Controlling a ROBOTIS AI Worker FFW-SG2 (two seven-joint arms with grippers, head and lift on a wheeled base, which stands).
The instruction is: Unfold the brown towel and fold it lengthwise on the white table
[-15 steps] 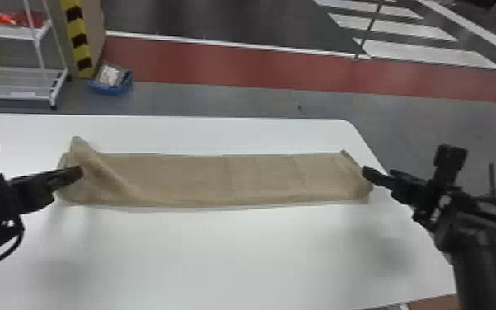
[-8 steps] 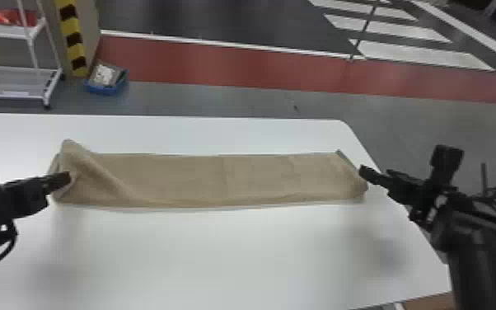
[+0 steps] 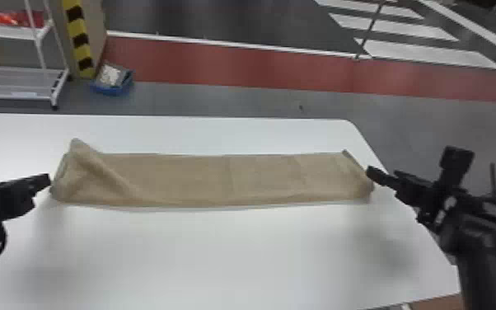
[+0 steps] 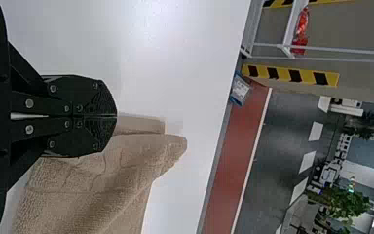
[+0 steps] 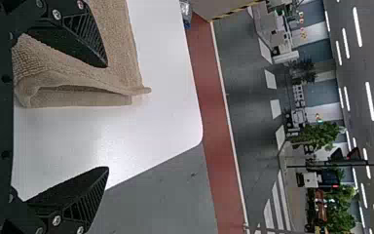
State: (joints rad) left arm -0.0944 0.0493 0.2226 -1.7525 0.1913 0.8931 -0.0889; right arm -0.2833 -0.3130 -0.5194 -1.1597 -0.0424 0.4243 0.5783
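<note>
The brown towel [image 3: 218,179] lies as a long strip across the white table [image 3: 226,251], its left end rumpled with a raised fold and a corner sticking up at the back. My left gripper [image 3: 48,179] is just off that left end. In the left wrist view, the gripper [image 4: 116,116] has its fingers pressed together, with the towel [image 4: 92,180] alongside and partly behind them. At the strip's right end is my right gripper [image 3: 370,172]. The right wrist view shows this gripper [image 5: 108,117] wide open, one finger over the towel [image 5: 119,44], whose layered end edge shows between the fingers.
The table's right edge [image 3: 399,185] passes beneath the right arm. On the floor beyond the table stand a white shelf rack [image 3: 20,76] and a blue box [image 3: 113,84] at the back left.
My left gripper has shifted left from over the towel's rumpled end to just outside it. The right gripper holds its place by the right end, and the towel keeps much the same shape.
</note>
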